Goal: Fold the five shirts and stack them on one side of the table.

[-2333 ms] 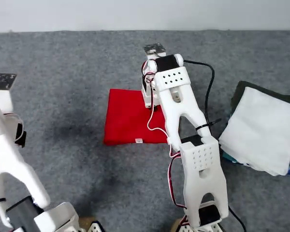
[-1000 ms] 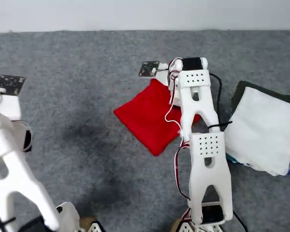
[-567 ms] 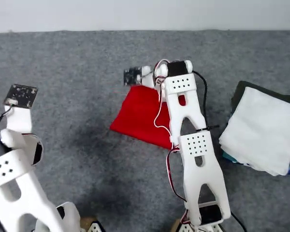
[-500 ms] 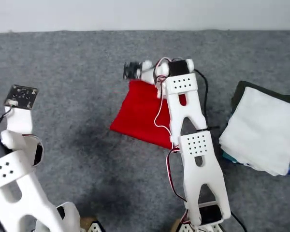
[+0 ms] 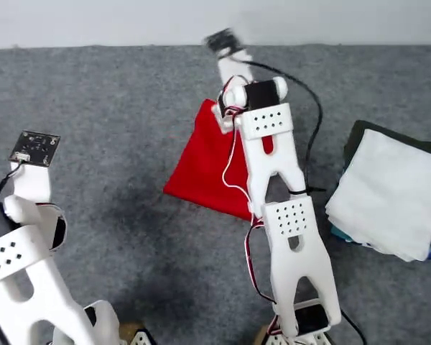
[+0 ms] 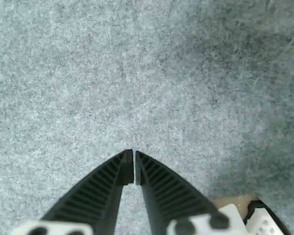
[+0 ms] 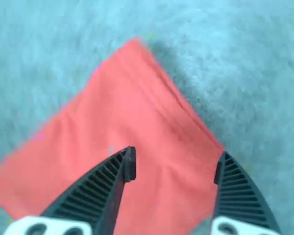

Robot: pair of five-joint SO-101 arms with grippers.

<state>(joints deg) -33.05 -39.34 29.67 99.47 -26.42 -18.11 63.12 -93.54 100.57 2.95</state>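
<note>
A folded red shirt [image 5: 205, 165] lies tilted on the grey carpet near the middle of the table. My right arm [image 5: 262, 118] stretches over the shirt's right part. In the right wrist view my right gripper [image 7: 175, 166] hangs open just above the red shirt [image 7: 132, 112], nothing between its fingers. At the right edge sits a stack of folded shirts with a white shirt [image 5: 391, 190] on top and dark and blue ones beneath. My left gripper [image 6: 134, 167] is shut and empty over bare carpet, and the left arm [image 5: 21, 237] stands at the front left.
Grey carpet [image 5: 108, 108] covers the whole table. A pale wall [image 5: 129, 21] borders the far edge. A black cable [image 5: 312, 122] loops from the right arm toward the stack. Open carpet lies between the left arm and the red shirt.
The right arm dragged and turned the red shirt from square to tilted, then let go and swung its wrist up toward the far edge. The left arm's wrist drifted slightly right.
</note>
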